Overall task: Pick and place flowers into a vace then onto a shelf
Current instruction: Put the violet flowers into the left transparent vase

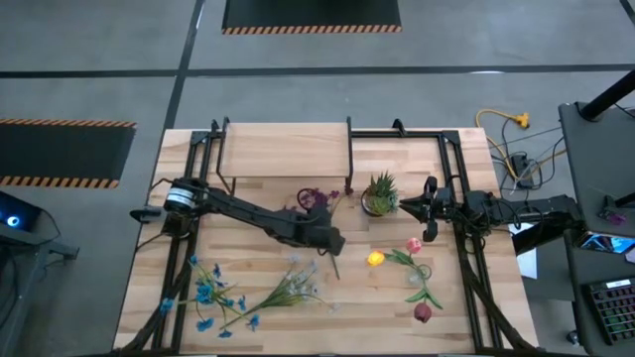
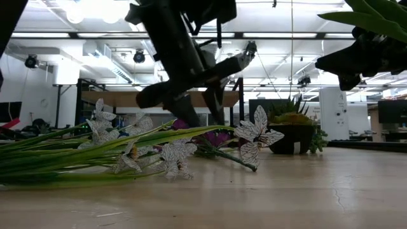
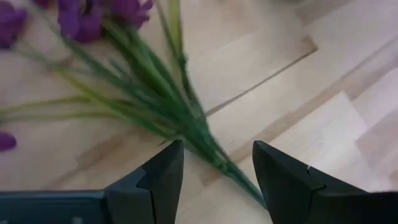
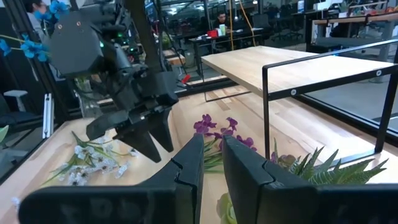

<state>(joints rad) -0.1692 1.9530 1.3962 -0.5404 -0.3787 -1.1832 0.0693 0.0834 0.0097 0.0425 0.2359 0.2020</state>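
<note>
5 flower stems [image 1: 288,291] lie loose, 1 shelf [image 1: 288,149] behind.
</note>
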